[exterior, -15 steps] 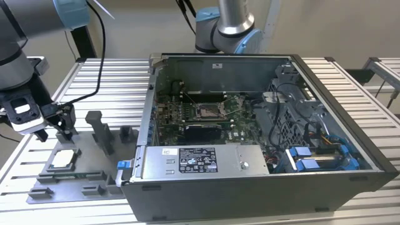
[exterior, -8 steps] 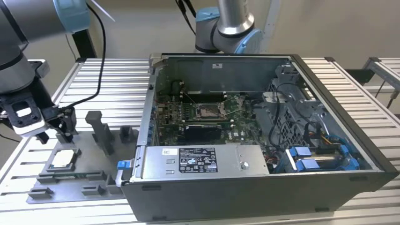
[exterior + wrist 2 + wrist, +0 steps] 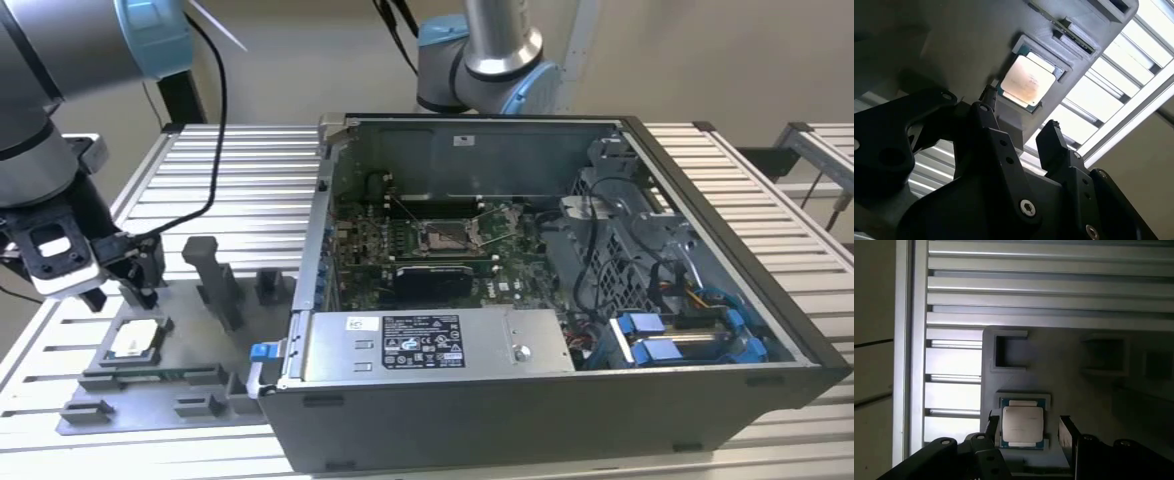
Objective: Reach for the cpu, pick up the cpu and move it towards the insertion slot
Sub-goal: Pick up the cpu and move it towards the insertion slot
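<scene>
Open computer case on slatted aluminium table; silver power supply at front, blue drive caddies toward exterior view's right; grey fixture plate just beside case

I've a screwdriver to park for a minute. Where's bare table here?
Bare slats lie beyond the grey fixture, at the exterior view's left of the computer case, and again at its right. Crowded: the fixture, where the open tool hangs over the cpu.
</scene>
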`<state>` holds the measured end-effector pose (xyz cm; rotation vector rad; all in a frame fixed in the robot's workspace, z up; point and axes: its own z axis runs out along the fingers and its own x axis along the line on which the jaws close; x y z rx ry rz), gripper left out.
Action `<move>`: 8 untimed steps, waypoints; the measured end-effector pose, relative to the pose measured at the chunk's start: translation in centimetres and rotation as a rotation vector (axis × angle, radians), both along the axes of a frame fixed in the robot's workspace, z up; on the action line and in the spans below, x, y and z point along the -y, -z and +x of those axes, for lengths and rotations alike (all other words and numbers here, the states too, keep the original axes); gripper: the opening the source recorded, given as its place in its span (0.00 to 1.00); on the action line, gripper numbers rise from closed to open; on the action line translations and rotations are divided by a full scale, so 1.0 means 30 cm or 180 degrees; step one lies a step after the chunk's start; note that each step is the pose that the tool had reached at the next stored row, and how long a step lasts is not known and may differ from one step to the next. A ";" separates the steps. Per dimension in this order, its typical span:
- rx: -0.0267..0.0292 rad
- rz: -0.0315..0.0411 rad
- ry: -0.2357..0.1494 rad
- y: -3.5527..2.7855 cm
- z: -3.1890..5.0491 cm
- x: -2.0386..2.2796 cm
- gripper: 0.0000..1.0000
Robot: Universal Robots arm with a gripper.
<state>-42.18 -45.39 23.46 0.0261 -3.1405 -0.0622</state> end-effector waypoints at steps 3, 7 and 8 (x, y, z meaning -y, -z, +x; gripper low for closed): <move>0.0000 0.0000 0.0000 0.007 0.000 0.001 1.00; 0.0000 0.0000 0.0000 0.015 0.000 0.002 1.00; 0.0000 0.0000 0.0000 0.017 0.000 0.002 1.00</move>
